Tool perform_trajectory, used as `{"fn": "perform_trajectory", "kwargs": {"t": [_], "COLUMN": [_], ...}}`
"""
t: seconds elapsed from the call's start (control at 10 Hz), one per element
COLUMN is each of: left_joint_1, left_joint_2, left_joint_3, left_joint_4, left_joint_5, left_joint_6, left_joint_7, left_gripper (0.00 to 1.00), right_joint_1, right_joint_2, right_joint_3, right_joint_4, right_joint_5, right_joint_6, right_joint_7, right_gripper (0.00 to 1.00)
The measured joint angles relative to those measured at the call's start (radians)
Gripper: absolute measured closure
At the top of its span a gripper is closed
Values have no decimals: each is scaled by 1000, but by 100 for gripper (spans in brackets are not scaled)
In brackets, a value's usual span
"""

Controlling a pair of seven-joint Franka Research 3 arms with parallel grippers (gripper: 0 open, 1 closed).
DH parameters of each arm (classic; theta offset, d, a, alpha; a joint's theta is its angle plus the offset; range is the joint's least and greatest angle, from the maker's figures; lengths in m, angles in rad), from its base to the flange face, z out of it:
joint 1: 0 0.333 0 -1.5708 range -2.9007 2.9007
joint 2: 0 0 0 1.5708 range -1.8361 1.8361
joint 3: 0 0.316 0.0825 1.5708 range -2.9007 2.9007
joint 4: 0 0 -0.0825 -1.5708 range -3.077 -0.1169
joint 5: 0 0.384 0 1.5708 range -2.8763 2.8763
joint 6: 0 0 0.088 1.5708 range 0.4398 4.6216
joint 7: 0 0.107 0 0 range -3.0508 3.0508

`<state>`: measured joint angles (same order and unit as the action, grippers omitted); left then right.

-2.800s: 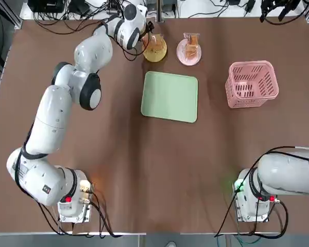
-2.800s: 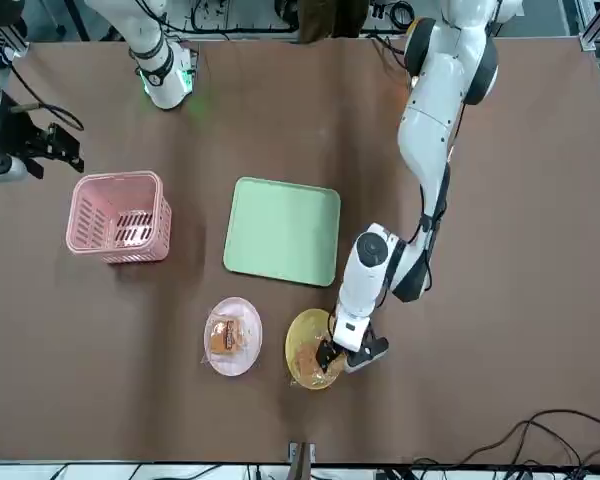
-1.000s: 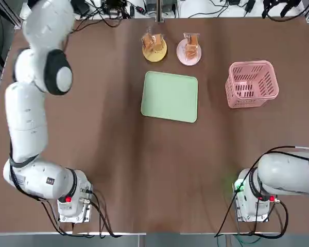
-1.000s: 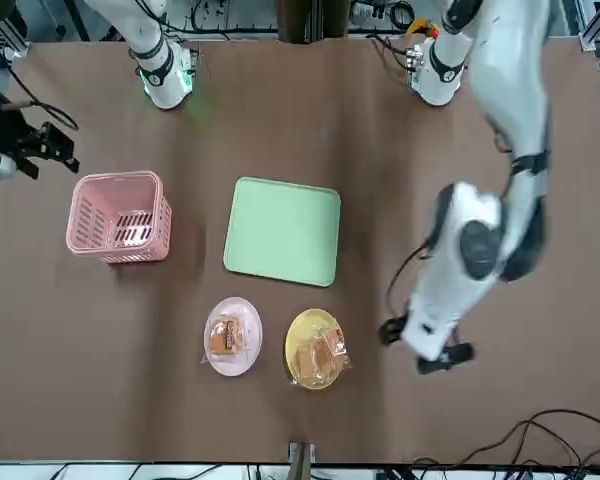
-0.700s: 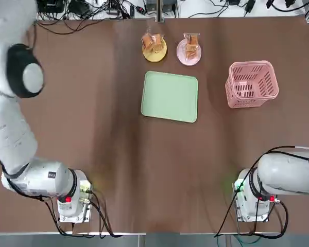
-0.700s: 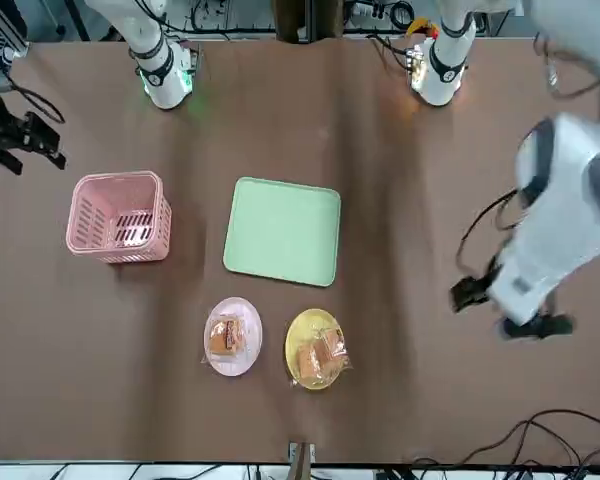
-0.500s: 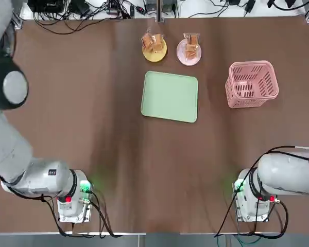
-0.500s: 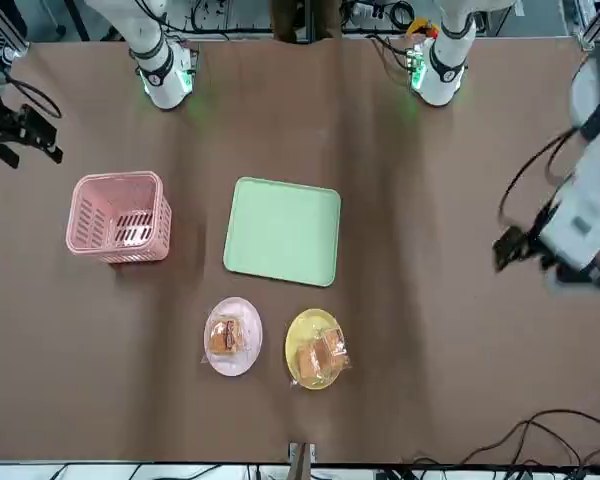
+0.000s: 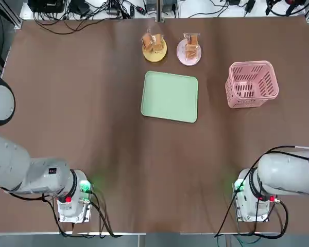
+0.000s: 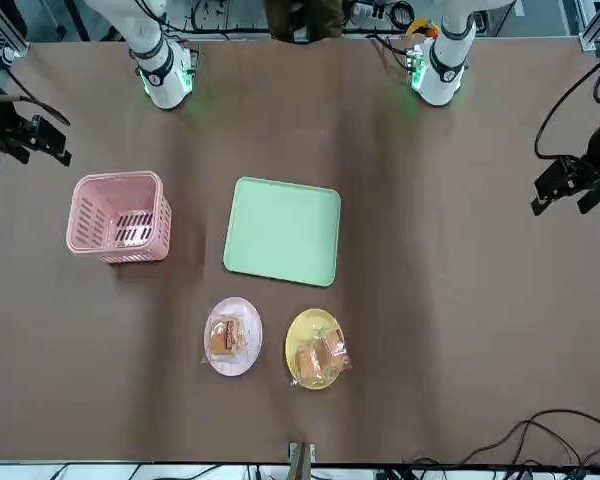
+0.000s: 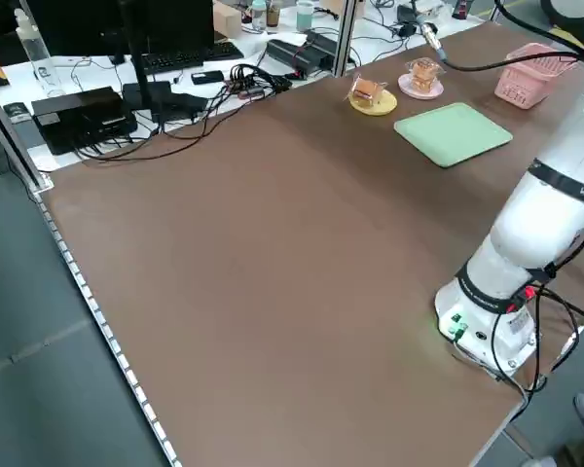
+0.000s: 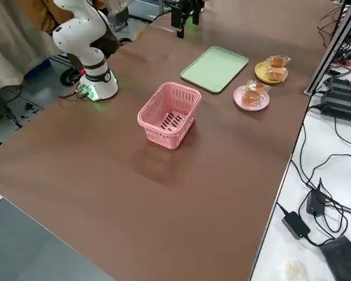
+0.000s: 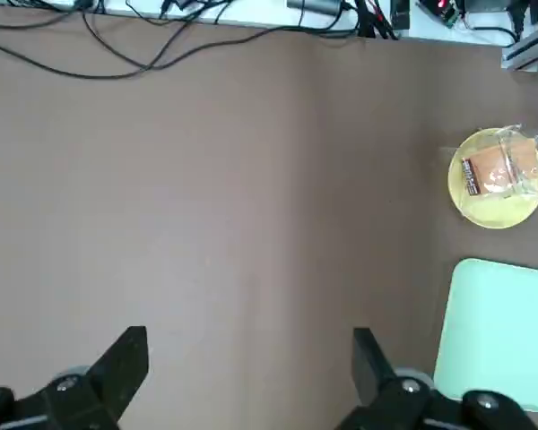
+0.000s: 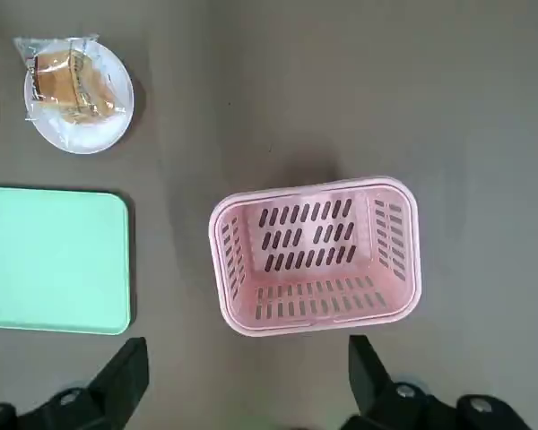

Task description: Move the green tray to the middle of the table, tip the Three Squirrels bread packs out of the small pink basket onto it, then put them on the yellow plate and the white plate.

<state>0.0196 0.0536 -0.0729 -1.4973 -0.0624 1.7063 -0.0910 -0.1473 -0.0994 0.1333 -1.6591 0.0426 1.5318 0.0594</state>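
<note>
The left tool (image 10: 570, 188) hangs above the desk's (image 9: 92, 113) left edge with its two fingers spread wide and nothing between them, and the right tool (image 10: 25, 135) hovers over the right edge, near the far right corner, fingers likewise spread and empty. Just inward from the right tool, the one small pink basket (image 9: 251, 84) stands upright toward the far right part of the desk; its lattice floor shows bare in the right wrist view. The single green tray (image 9: 170, 96) lies flat in the middle of the desk, slightly toward the far edge, with nothing on it. Beyond it, close to the far edge, sit two plates side by side but apart: the yellow plate (image 9: 154, 48) on the left and the white plate (image 9: 189, 51) on the right, between the yellow one and the basket. Each plate carries Three Squirrels bread packs (image 9: 154, 42); the yellow one seems to hold two, while the count on the white plate cannot be told for sure.
</note>
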Motion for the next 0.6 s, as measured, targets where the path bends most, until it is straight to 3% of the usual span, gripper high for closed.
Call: {"fn": "perform_trajectory", "kwargs": {"t": [0.3,0.6], "left_joint_1": [-21,-60], "left_joint_2": [2,2], "left_joint_3": [15,14], "left_joint_4": [-76,-92], "left_joint_5": [6,74], "left_joint_6": [92,107], "left_joint_7": [-1,4], "left_gripper": [0,0], "right_joint_1": [4,14], "right_joint_2": [-1,-1], "right_joint_3": [3,5], "right_joint_4": [13,18], "right_joint_5": [0,1], "right_joint_6": [3,3], "right_joint_7": [0,-5], "right_gripper": [1,1]}}
